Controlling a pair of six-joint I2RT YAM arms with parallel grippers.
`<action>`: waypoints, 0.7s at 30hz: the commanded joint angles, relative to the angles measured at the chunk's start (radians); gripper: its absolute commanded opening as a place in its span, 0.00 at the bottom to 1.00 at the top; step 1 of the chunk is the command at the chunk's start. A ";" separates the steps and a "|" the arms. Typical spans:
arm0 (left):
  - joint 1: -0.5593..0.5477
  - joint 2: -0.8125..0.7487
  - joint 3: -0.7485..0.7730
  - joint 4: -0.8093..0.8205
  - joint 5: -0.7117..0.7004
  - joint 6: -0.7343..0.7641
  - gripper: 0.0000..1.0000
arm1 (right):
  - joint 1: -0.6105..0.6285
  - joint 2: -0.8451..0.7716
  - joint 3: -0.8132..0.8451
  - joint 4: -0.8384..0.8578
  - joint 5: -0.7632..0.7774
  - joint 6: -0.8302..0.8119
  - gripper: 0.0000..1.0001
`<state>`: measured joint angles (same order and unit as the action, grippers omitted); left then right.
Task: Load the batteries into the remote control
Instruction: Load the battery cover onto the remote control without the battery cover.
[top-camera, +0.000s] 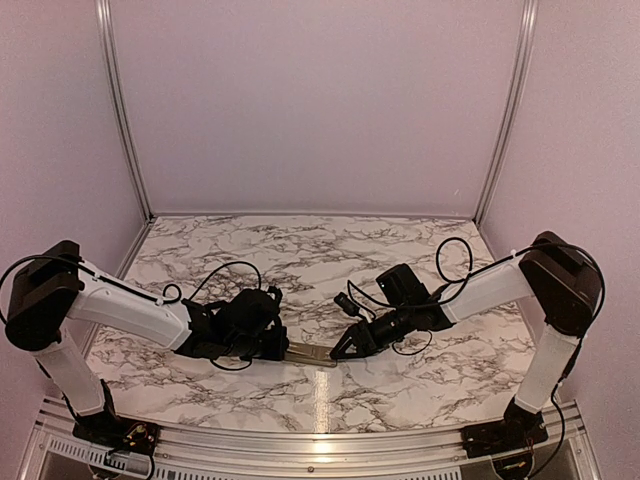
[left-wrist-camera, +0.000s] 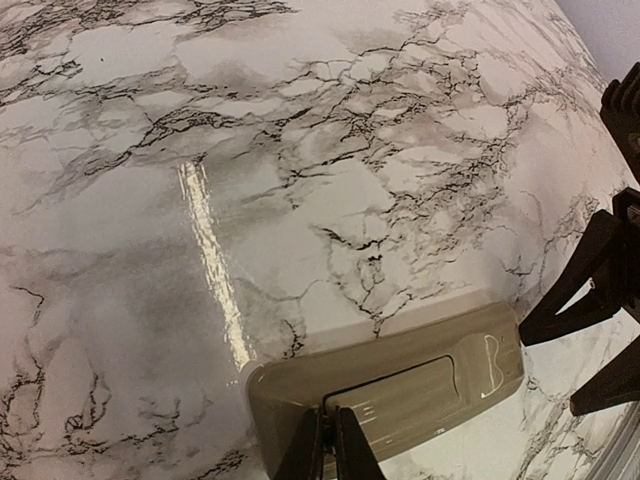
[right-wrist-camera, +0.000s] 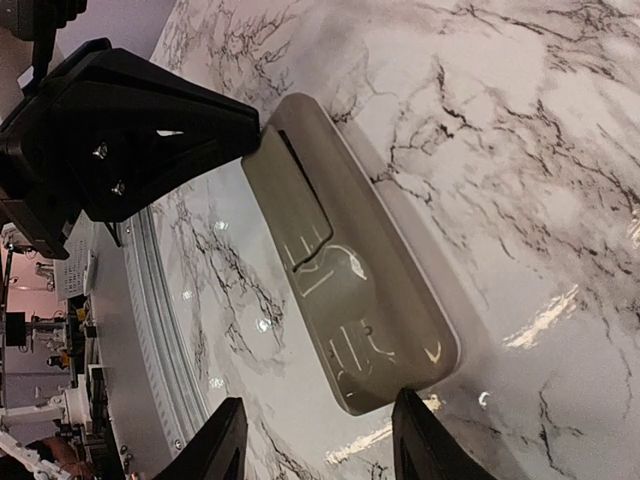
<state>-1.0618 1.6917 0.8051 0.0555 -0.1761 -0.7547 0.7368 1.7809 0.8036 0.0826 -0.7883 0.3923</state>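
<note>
While left end effector (left-wrist-camera: 330, 446) sat shut against the remote control (left-wrist-camera: 410, 385) on the bench (left-wrist-camera: 300, 150), right end effector (right-wrist-camera: 318, 445) straddled its far end, half-open, empty. Off-centre closing could skid it. No batteries seen.

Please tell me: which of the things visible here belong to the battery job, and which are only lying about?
For the job:
- remote control, back up
- left gripper, shut at one end of it
- right gripper, open at the other end
- batteries: none visible

Only there:
- marble table
- arm cables
</note>
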 joint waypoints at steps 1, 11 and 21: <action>-0.022 0.048 0.002 0.056 0.097 0.000 0.05 | 0.002 0.005 0.021 0.020 -0.014 -0.003 0.48; -0.046 -0.021 -0.003 0.046 0.025 0.018 0.04 | 0.002 0.008 0.020 0.023 -0.014 0.001 0.46; -0.055 -0.045 -0.040 0.036 -0.007 -0.019 0.04 | 0.002 0.001 0.007 0.009 -0.007 -0.003 0.46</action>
<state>-1.0935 1.6775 0.7883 0.0700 -0.2119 -0.7616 0.7368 1.7809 0.8036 0.0948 -0.8047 0.3927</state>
